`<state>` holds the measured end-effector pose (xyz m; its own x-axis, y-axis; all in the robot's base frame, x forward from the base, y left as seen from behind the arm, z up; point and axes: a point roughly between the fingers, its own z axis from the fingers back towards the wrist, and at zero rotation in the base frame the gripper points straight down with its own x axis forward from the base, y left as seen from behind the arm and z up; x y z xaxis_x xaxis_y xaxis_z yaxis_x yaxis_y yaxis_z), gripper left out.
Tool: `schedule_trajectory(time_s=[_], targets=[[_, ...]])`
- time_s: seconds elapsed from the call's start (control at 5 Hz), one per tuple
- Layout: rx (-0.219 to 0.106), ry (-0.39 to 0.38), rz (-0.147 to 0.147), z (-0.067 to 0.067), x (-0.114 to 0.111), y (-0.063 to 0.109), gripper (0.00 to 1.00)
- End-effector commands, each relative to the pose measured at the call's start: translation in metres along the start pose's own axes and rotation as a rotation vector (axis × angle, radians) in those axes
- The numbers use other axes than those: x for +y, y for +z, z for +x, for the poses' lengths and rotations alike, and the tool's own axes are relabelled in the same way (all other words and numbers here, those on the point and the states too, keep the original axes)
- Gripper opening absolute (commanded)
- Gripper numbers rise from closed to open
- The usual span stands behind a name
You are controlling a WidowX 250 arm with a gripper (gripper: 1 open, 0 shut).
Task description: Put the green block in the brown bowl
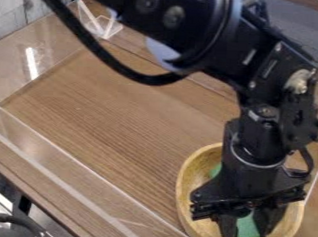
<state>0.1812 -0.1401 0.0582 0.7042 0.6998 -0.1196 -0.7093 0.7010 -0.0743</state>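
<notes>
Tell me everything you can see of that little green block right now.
The green block is a small plain mid-green piece, mostly hidden. Only a patch shows between the dark fingers of the gripper, down inside the brown bowl near its front. Another green sliver peeks out beside the arm. Whether the fingers grip it, or whether it rests on the bowl's floor, cannot be told.
</notes>
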Motion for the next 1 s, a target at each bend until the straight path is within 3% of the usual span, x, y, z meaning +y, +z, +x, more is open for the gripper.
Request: schedule_trajectory(time_s=[0.0,0.2,0.4,0.6,0.8], targets=[[0.026,-0.036,-0.020,-0.008,-0.007,-0.003,0.00],[0.034,-0.035,-0.017,-0.001,-0.003,0.000,0.00],[0.037,-0.035,-0.018,0.005,0.000,0.004,1.00],[0.048,-0.007,-0.028,-0.008,-0.004,-0.003,0.00],[0.053,0.015,-0.036,-0.017,-0.007,-0.009,0.00]])
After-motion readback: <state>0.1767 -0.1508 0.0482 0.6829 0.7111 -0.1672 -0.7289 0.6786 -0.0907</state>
